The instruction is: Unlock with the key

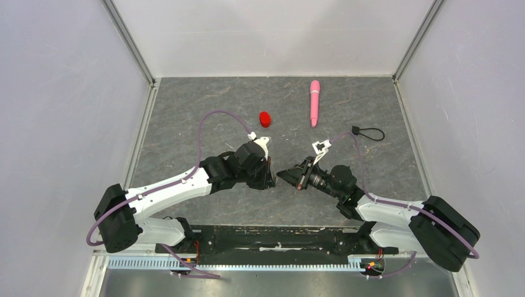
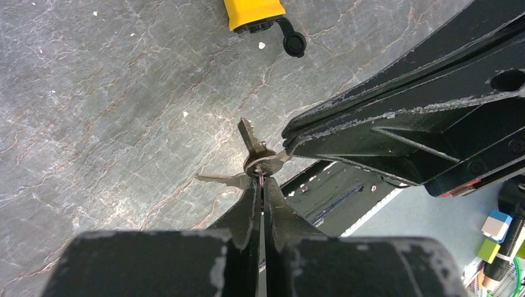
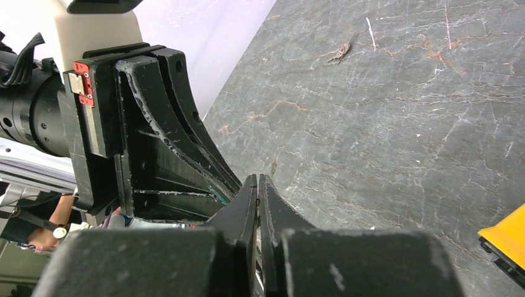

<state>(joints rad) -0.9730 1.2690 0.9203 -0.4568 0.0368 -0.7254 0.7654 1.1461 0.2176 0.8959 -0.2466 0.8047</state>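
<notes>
Left jaws: closed all the way, pinching the key (image 2: 250, 137) at its head, just under the ring (image 2: 265, 166). The blade sticks up past my tips. A second key (image 2: 218, 179) on the same ring points off sideways.

Right jaws: also closed, tips pressed together. In the left wrist view they come in from the side, and a silvery edge of the key's head runs into the tips, so both jaws have it. In the right wrist view the tips are shut, but I can't make out the key there.

Position: the two sets of jaws meet tip to tip over the near-middle of the counter (image 1: 186, 117), with the key between them. It doesn't touch the counter.

Yellow padlock (image 2: 252, 11) lies on the counter beyond the key, apart from it, with a black cover flap (image 2: 295, 43) hanging off one end.

Far side of the counter: red cap (image 1: 265, 119), pink pen (image 1: 314, 102), black cord (image 1: 370, 132) with a block end. All are well apart from both jaws.
</notes>
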